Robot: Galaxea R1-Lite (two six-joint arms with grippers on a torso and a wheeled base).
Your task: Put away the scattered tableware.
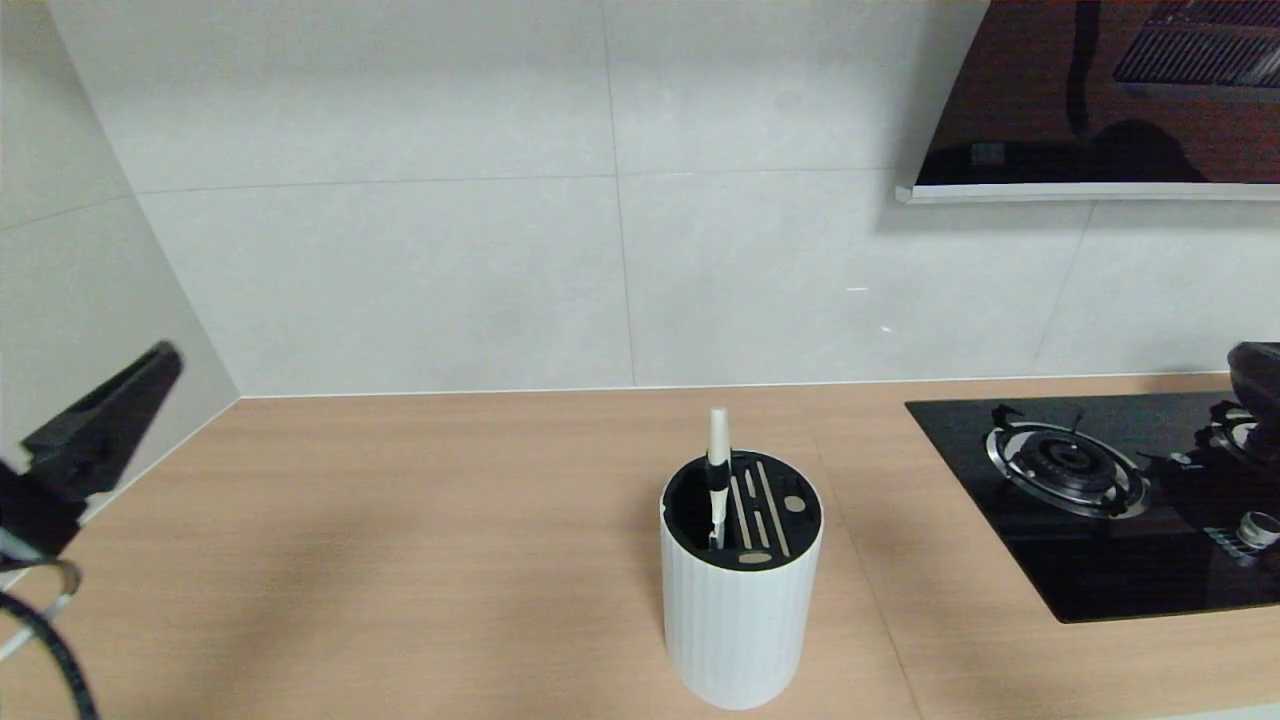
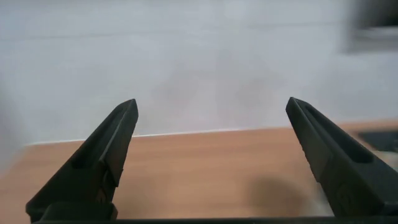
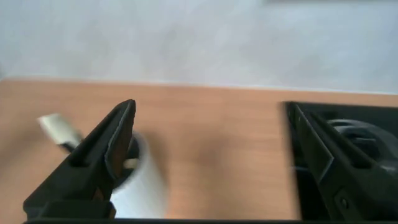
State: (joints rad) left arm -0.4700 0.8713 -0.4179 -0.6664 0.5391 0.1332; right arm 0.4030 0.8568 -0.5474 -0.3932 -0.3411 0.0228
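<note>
Two grippers hang empty at the wooden worktop (image 1: 400, 540); I take the scene from left to right. At the far left, the left gripper (image 2: 211, 102) sits high above the worktop's left end, near the side wall. Its jaws are spread wide, with nothing between them and nothing touched. It is probably held high and aside to stay out of the holder's way. Toward the middle, near the front edge, the white ribbed holder (image 1: 740, 620) stands upright with a black slotted insert (image 1: 765, 510) in its top. A utensil (image 1: 717, 445) with a cream handle stands almost upright, handle up, in the open compartment on the insert's left side. Such a piece belongs there, so that part of the task looks done. To the right, the black gas hob (image 1: 1090, 500) is set into the worktop, well apart from the holder. The right gripper (image 3: 208, 106) is likewise wide open and holds nothing. It faces the stretch of worktop between holder and hob.
</note>
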